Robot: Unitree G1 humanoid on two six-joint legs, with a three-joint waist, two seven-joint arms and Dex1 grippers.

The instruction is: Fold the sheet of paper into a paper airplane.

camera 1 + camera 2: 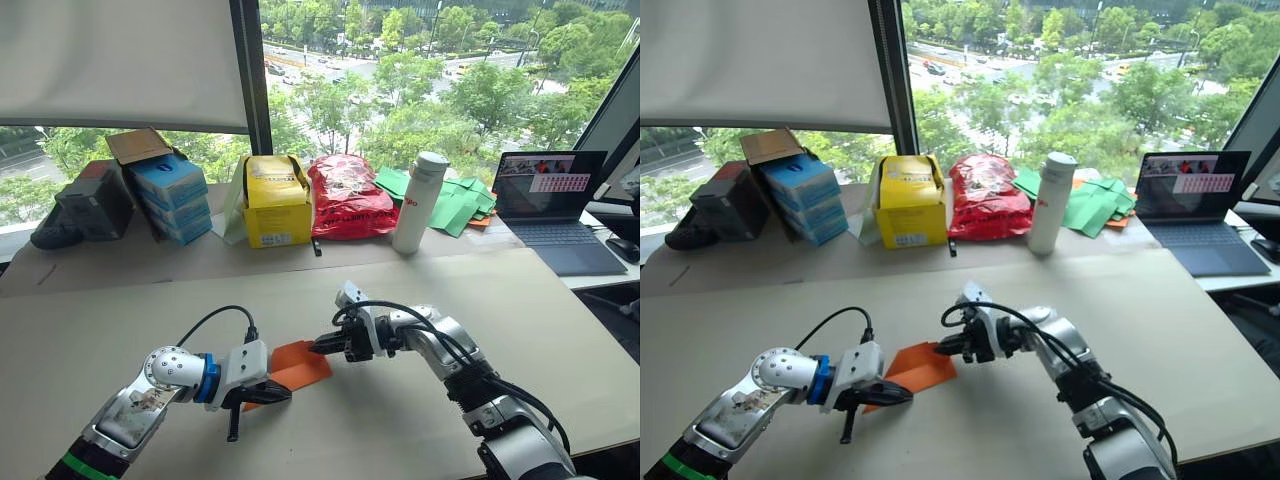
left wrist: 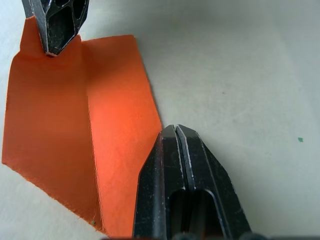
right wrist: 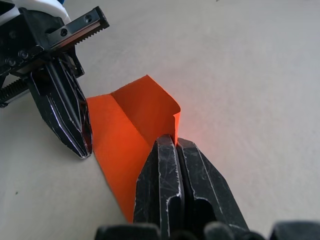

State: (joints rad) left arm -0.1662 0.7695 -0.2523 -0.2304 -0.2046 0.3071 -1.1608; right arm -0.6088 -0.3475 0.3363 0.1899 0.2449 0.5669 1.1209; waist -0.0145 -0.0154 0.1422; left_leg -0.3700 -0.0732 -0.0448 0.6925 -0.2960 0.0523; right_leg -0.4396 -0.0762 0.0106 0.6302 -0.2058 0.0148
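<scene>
The sheet of paper [image 1: 300, 362] is bright orange and lies partly folded on the beige table between my two grippers. One flap [image 3: 145, 97] stands slightly raised along a crease. My left gripper [image 1: 283, 394] is shut, and its tip rests on the sheet's near left edge [image 2: 125, 165]. My right gripper [image 1: 318, 345] is shut, with its tip pinching the raised flap's edge at the sheet's far right side. In the right wrist view the left gripper [image 3: 86, 150] touches the sheet's other end.
Along the window ledge stand blue boxes [image 1: 170, 195], a yellow box [image 1: 277, 205], a red bag [image 1: 350, 197], a white bottle [image 1: 420, 203] and green paper pieces [image 1: 455, 203]. A laptop [image 1: 560, 205] sits at the back right.
</scene>
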